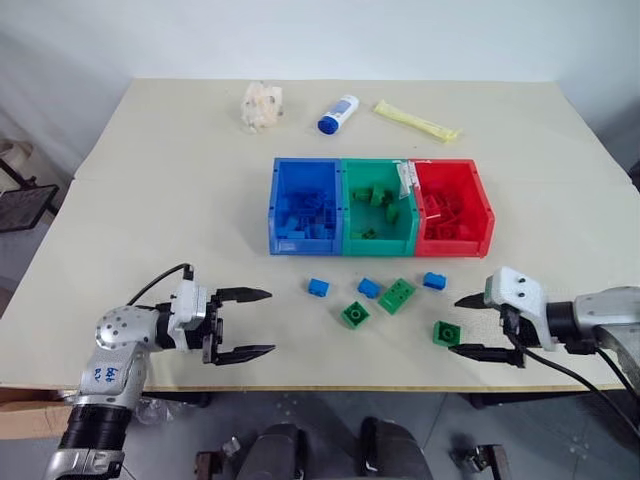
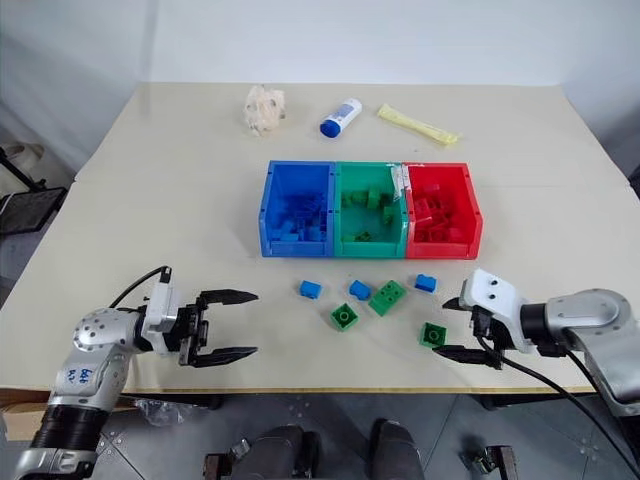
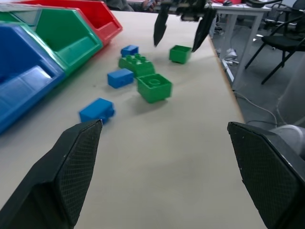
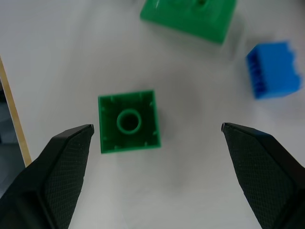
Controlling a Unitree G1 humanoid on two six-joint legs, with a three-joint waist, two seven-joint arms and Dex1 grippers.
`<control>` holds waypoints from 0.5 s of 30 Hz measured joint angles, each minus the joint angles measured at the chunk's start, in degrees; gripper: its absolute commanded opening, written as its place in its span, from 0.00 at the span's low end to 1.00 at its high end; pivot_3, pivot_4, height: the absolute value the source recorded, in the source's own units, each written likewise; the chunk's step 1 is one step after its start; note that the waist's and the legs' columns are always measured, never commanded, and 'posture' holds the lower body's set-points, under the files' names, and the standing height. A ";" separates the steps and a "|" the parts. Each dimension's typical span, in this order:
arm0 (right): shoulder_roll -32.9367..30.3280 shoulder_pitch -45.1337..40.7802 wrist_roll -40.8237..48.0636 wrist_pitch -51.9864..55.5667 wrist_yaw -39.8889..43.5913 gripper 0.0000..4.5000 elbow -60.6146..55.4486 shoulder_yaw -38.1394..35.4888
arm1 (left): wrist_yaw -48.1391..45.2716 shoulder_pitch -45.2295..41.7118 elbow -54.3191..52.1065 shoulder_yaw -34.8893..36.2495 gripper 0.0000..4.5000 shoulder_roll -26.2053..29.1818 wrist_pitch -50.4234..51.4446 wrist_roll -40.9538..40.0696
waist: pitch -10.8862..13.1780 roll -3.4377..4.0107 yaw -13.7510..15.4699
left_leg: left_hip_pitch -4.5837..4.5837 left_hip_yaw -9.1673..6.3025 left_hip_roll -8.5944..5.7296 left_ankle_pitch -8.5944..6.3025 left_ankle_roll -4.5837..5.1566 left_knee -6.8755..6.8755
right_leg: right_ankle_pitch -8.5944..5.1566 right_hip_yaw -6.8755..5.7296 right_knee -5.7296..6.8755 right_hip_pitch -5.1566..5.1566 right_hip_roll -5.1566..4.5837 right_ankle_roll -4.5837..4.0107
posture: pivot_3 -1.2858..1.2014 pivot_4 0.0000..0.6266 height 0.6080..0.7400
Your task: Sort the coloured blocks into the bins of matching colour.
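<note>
While both sets of jaws gape wide and empty, the right gripper (image 1: 477, 325) sits just beside a green block (image 1: 446, 333). Five more blocks lie at six o'clock from the bins (image 1: 379, 205) on the bench (image 1: 150, 200).
</note>
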 measured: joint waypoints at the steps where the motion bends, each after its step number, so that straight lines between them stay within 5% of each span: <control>1: 0.01 -0.23 -0.38 -0.01 0.10 1.00 0.21 0.79 | 0.28 0.35 -0.51 0.02 0.99 0.04 0.19 -0.03 | 0.00 0.00 -0.03 | 0.00 0.01 0.00 0.00 0.00 0.00 | 0.00 0.00 0.00 0.00 0.00 0.00 | 0.52 0.24 1.00; 5: 1.29 -1.68 -1.22 -1.08 -0.08 0.87 1.53 2.18 | 1.32 0.55 -0.95 0.02 1.00 0.04 0.42 -0.07 | -0.01 -0.01 -0.14 | 0.05 0.05 0.03 0.00 0.00 0.02 | 0.00 -0.05 0.02 0.02 0.05 0.00 | 0.52 0.24 1.00; 12: 2.27 -2.52 -2.28 -1.28 -1.49 0.33 1.85 2.59 | 1.92 -0.13 -0.60 -0.01 1.00 -0.03 0.36 -0.06 | -0.01 -0.01 -0.06 | 0.05 0.07 0.03 0.00 0.00 0.01 | 0.00 -0.08 0.03 0.01 0.05 0.00 | 0.52 0.24 1.00; 15: 2.41 -2.16 -1.94 -0.92 -2.19 0.32 1.22 2.28 | 1.92 -1.86 0.38 -0.22 1.00 -0.94 -0.19 0.20 | -0.01 -0.01 0.06 | 0.04 0.06 0.01 0.00 0.00 0.02 | 0.00 -0.10 0.03 0.01 0.05 0.00 | 0.52 0.24 1.00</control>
